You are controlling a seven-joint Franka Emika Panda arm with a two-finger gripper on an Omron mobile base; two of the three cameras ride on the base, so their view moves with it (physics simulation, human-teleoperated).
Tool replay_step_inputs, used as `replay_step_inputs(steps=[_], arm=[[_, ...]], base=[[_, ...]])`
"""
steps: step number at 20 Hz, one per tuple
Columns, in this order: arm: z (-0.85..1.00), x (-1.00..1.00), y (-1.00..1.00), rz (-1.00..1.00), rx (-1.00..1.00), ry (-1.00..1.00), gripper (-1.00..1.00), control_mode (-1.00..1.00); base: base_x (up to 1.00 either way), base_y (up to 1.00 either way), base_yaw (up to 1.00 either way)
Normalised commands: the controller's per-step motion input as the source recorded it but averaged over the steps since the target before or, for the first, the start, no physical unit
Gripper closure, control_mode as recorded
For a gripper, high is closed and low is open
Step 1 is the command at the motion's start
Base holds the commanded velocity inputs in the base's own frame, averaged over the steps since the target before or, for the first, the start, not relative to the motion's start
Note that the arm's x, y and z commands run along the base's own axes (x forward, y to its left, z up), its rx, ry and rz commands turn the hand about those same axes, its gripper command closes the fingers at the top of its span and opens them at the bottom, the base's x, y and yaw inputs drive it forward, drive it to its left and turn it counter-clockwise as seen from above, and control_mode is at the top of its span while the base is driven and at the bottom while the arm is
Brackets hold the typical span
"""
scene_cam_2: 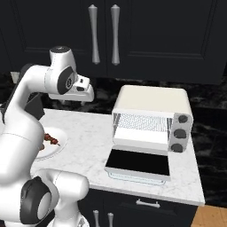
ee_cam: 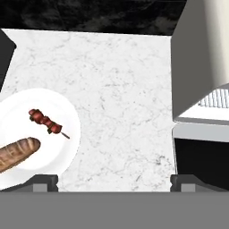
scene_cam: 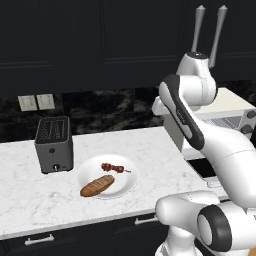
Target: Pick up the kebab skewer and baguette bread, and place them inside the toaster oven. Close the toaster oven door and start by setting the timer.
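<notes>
Lying on a white plate (scene_cam: 125, 187) on the marble table (scene_cam: 150, 145): a kebab skewer (scene_cam: 113, 168), short and thin, strung with small dark red chunks, and a baguette (scene_cam: 97, 185), a small golden-brown loaf with rounded ends. Seen in the left base view, skewer pointing along the plate's far side with its bare tip toward the right; baguette slanting from near left to far right, just beside it and apart. Standing left of the plate, a dark grey toaster (scene_cam: 54, 144). Sitting at the table's right, a cream toaster oven (scene_cam_2: 153, 117), its glass door (scene_cam_2: 138, 164) folded down flat, wire rack showing inside. Hovering above the table between plate and oven, the claw (ee_cam: 114, 182), spread wide and holding nothing.
</notes>
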Motion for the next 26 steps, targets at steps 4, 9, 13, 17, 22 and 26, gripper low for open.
replay_step_inputs(steps=[4, 9, 13, 17, 22, 26], arm=[[-0.01, 0.00, -0.08, 0.00, 0.00, 0.00, -1.00, -1.00], [-0.18, -0.29, -0.96, 0.00, 0.08, -0.06, -1.00, -1.00], [-0.26, -0.38, -1.00, 0.00, 0.11, -0.11, -1.00, -1.00], [-0.47, -0.18, -1.00, 0.03, 0.04, -0.27, -1.00, -1.00], [-0.40, 0.01, -0.98, 0.08, 0.03, -0.34, -1.00, -1.00], [-0.42, 0.13, -0.89, 0.06, 0.01, -0.27, -1.00, -1.00]], base=[[0.00, 0.00, 0.00], [0.00, 0.00, 0.00], [0.00, 0.00, 0.00], [0.00, 0.00, 0.00], [0.00, 0.00, 0.00], [0.00, 0.00, 0.00]])
